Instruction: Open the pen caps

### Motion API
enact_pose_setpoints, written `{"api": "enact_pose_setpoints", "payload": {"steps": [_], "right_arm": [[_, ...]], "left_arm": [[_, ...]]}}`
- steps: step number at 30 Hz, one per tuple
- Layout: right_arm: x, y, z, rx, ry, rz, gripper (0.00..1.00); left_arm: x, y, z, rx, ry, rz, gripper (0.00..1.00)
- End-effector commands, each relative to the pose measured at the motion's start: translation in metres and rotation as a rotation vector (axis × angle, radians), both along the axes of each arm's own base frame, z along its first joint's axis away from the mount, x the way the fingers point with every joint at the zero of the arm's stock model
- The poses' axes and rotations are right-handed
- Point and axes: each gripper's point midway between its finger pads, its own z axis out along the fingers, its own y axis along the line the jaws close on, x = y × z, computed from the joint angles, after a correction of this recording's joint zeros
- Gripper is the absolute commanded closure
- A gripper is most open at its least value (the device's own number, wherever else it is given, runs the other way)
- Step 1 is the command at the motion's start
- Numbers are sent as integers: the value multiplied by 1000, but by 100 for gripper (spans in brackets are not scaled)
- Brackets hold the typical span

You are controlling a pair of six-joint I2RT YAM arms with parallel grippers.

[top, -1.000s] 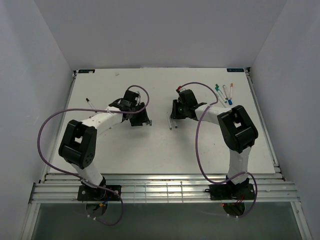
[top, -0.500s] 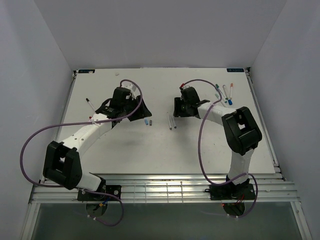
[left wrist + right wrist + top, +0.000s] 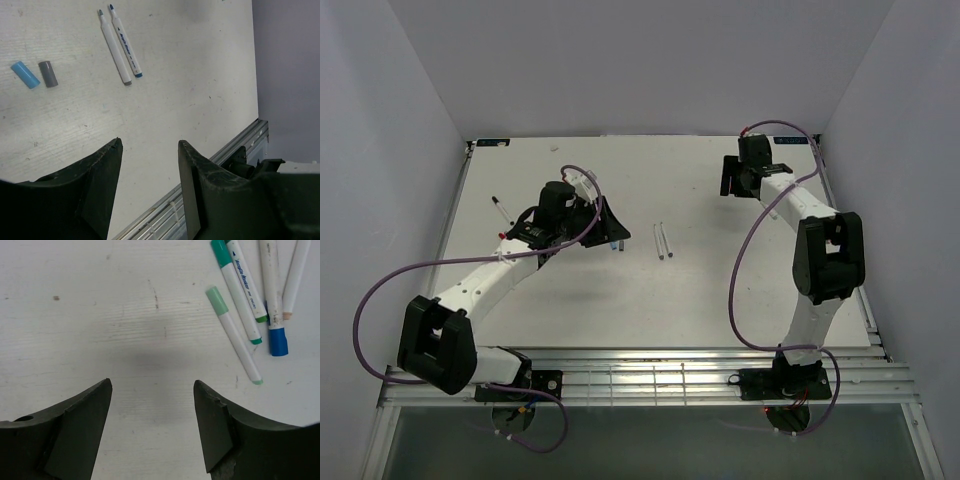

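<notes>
Largest first: a white table [image 3: 620,300] carrying everything. Next, two arms: left arm [image 3: 485,272] stretched toward the middle, right arm [image 3: 817,250] reaching into the far right corner. Left gripper [image 3: 150,145] well above the table, jaws moderately apart, holding nothing. Probably parked there on account of the two loose caps lying near it, seemingly dropped clear of their pens. Right gripper [image 3: 152,383] spread wide, likewise empty, poised just beside the bunch of pens [image 3: 240,347], apparently lined up for fetching the next one. Pens counted: five in that bunch at the far right, fanned close together, a few cut off by the edge of the right wrist view. Two bare pens [image 3: 120,47] side by side in the middle, tips exposed, most likely laid aside as finished. One lone pen [image 3: 498,207] well apart at the left, too small to tell whether capped. Eight in all. Caps counted: two off, a loose blue cap [image 3: 25,75] and a grey cap [image 3: 48,74], almost touching, near the bare pair. Three plainly on within the bunch: a light green cap [image 3: 216,299], a teal cap [image 3: 220,250] and a darker blue cap [image 3: 278,342]. Other cap ends out of frame, so no telling. Judged as barely begun: two opened, several to go.
</notes>
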Motion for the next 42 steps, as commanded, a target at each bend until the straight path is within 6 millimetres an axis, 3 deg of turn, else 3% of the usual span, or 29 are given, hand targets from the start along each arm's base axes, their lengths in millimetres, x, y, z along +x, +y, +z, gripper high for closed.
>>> {"api": "enact_pose_setpoints", "payload": {"steps": [1,3,12,23,36,42], "right_arm": [[-2,-34,1,-89,47,-50,28],[-5,-58,-7,-68,75,-114,27],[0,-92,-35,-93,105,-120,25],[0,-99,-73,-72,156,-101,26],[0,-102,-89,-89,182,-61,29],[2,-95,-95,-64,193,-24,32]], "left_arm": [[-5,-10,6,-64,-16,-47,41],[-6,-12,8,-84,-16,-51,41],[-14,-14,9,-113,-4,-65,38],[-15,-18,-4,-113,36,-93,38],[-15,-22,-13,-122,65,-110,38],[-13,-23,-11,-126,63,-109,38]]}}
